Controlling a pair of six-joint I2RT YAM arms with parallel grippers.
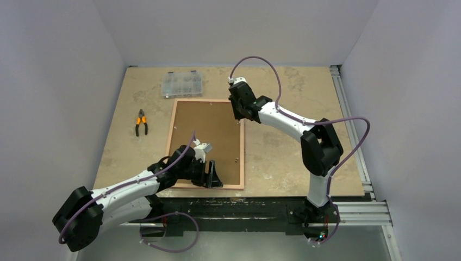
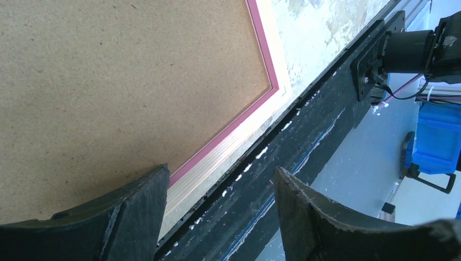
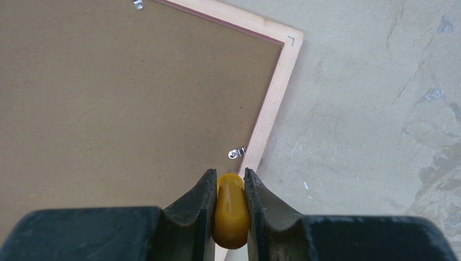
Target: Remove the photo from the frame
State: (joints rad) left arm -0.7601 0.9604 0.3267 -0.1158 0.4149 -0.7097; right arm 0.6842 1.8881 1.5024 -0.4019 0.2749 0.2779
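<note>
Brown board, top view: the board (image 1: 209, 130) faces up inside the frame (image 1: 170, 142), which lies face down by the table's (image 1: 282, 157) near edge, left of the middle.
Photo, top view: not visible. I judge it lies under the board, so the board has to come off first.
Left gripper, top view: the left gripper (image 1: 211, 176) sits low at the frame's near rim, close to its right end, likely to steady or lift that rim.
Right gripper, top view: the right gripper (image 1: 239, 117) hangs over the frame's right rim, on the part nearer the table's far edge.
Others, top view: pliers (image 1: 141, 123) lie towards the left edge and a clear box (image 1: 183, 84) sits by the far edge, both apart from the frame.
Jaws, left wrist: the left gripper (image 2: 220, 212) stands partly open and empty. One finger is over the board (image 2: 119, 81); the other is beyond the frame (image 2: 217, 157), over the black rail (image 2: 310, 130), so the jaws straddle the rim.
Jaws, right wrist: the right gripper (image 3: 231, 201) is closed on a yellow piece (image 3: 231, 209). Its end points at a metal tab (image 3: 236, 153) on the frame (image 3: 274, 103), seemingly to turn the tab off the board (image 3: 119, 92).
Writing: none readable in any view.
</note>
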